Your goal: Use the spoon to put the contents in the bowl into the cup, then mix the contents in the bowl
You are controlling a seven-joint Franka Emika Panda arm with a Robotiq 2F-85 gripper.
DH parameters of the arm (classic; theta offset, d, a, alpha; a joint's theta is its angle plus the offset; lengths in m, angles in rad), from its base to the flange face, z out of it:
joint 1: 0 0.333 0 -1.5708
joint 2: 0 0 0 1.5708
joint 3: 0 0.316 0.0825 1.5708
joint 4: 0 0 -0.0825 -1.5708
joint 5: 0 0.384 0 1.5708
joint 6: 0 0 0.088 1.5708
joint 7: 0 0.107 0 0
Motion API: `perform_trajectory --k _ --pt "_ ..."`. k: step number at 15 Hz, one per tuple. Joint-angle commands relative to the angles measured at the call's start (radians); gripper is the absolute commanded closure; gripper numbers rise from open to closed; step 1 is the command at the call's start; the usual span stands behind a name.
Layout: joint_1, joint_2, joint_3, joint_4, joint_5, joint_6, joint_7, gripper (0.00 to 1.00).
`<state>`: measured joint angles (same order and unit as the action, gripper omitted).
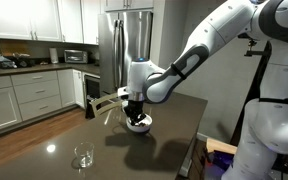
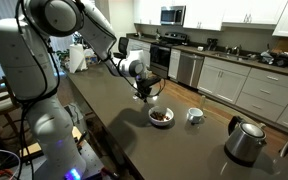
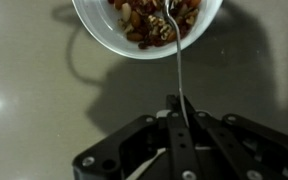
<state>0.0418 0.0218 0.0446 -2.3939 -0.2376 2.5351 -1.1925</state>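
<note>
Above the dark counter [image 2: 109,125] the gripper [image 2: 144,95] is clamped tight on the thin handle of the spoon [image 3: 180,70], whose tip sits among the brown chunks [image 3: 144,25] in the white bowl [image 2: 151,113], with the small white cup [image 2: 194,115] near it farther right and a kettle [image 2: 246,140] beyond.

One bowl [image 3: 102,32], one cup [image 2: 194,118], one spoon [image 3: 179,75], one glass [image 1: 83,157], one kettle [image 2: 246,141]

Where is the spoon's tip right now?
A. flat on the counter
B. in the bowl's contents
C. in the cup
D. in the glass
B: the wrist view shows the spoon, clamped in the shut end effector, with its tip in the contents of the bowl.
</note>
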Motion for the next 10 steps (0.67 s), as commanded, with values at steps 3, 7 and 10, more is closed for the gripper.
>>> perform_trajectory --k 3,7,10 --pt "-0.014 -0.033 -0.019 -0.003 0.016 0.036 -0.008 0.98" --pt "-0.015 -0.056 -0.033 -0.008 0.028 0.052 -0.016 0.98" --pt "-0.015 -0.051 -0.042 -0.001 0.018 0.054 -0.007 0.97"
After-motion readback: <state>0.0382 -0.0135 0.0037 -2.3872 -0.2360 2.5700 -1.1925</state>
